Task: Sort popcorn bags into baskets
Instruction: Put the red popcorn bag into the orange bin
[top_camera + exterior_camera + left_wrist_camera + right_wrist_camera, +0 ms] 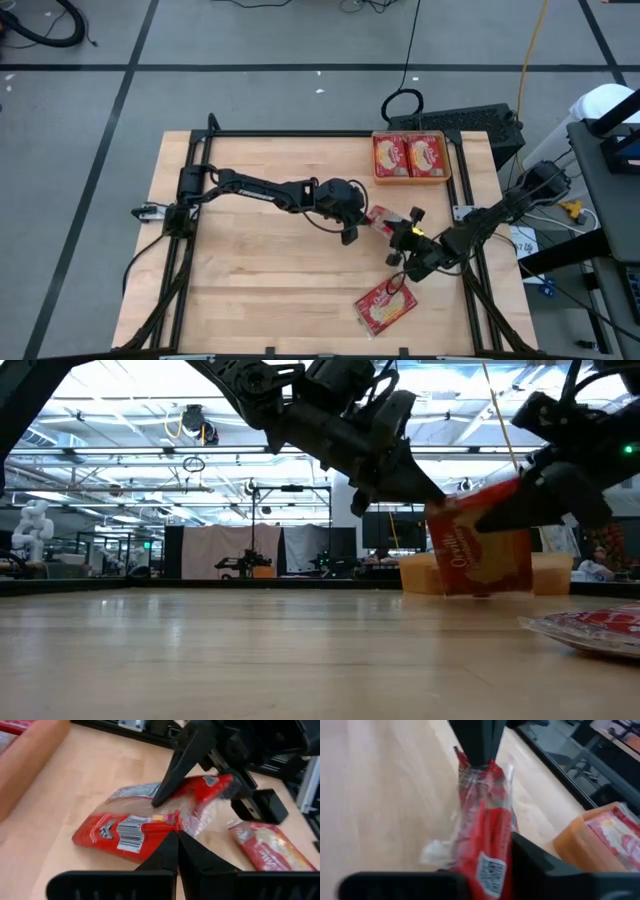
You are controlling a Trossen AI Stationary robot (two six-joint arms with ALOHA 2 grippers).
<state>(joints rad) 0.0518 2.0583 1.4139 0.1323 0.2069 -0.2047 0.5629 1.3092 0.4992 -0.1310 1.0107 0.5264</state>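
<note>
A red popcorn bag [384, 219] hangs just right of centre in the high view, between both grippers. A good part of it shows there between the dark fingers; only its ends are hidden. In the low view it hangs upright, clear of the table [260, 270], right of centre; a white script brand name runs down its face, blurred and partly cut off by the arm, so it cannot be read for certain. The left wrist view shows its back: a barcode and small print too fine to read.

The left gripper [354, 228] pinches one edge of the bag, its fingers closed to a thin gap. The right gripper [405, 238] is closing on the opposite edge, its fingers still apart around the wrapper.

A second bag [386, 307] lies flat at lower right, picture side up. In the upper right, the orange basket [411, 179] holds two more bags [410, 156] side by side; their lettering is too small to make out.
</note>
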